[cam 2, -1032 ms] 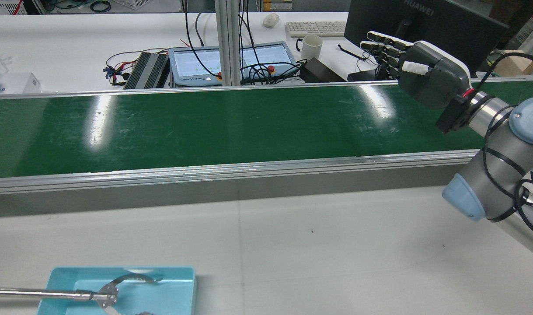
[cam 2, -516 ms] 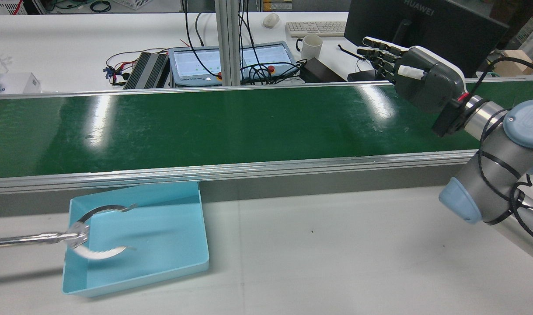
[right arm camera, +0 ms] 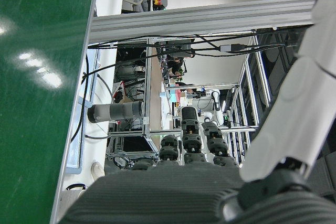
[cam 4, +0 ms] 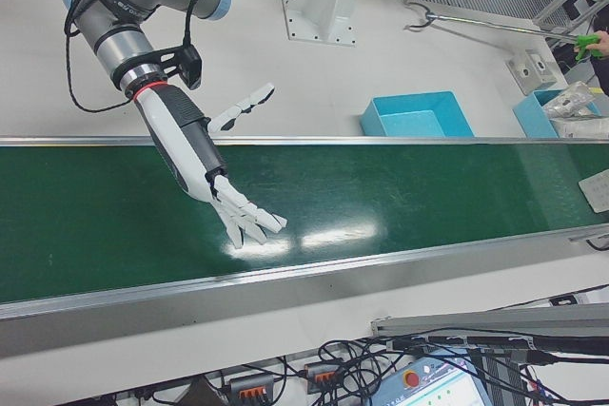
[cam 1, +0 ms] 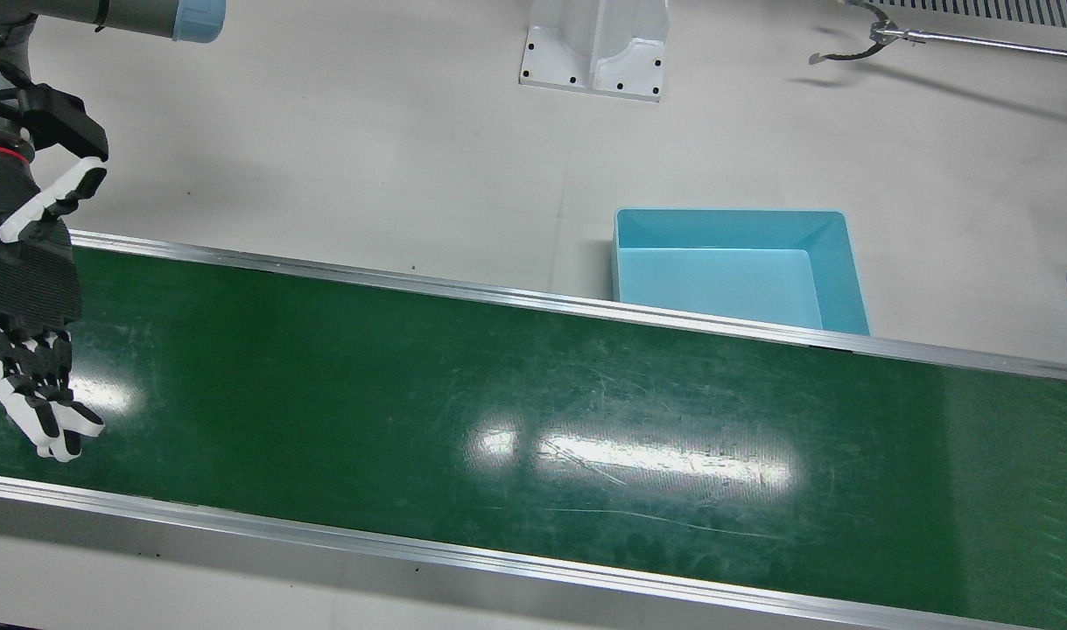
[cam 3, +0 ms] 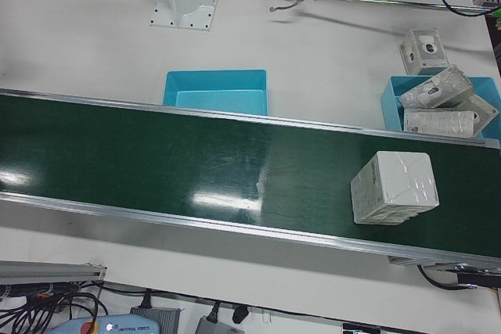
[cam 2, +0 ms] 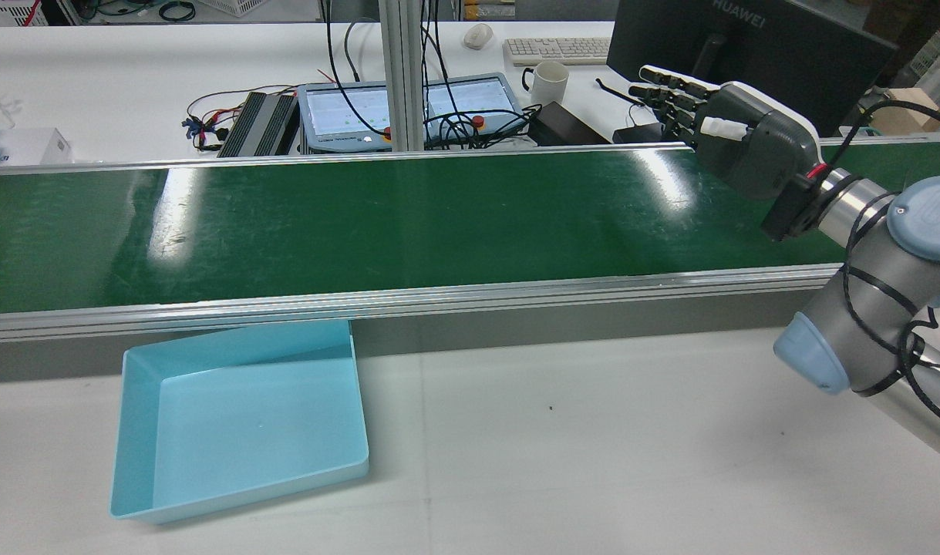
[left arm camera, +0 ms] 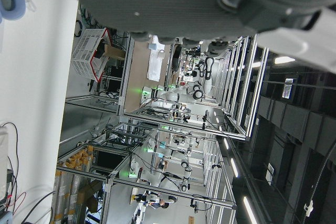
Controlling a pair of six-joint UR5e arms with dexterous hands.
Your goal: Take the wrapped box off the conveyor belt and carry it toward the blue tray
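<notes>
waiting open and empty over the belt (cam 2: 439, 223), right hand (cam 4: 249, 221) could mistime its grab as wrapped box (cam 3: 394, 188) rides in, well apart.

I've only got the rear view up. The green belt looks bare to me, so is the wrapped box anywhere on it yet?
Observer: Yes. The left-front view shows a white plastic-wrapped box lying on the green conveyor belt, towards the robot's left end.
Operator: Anything else near it?
Observer: A second blue bin holding wrapped packages sits on the table beside that end of the belt.
Operator: Is the right hand ready?
Observer: The right-front view shows the right hand open, fingers spread above the belt, holding nothing.
</notes>
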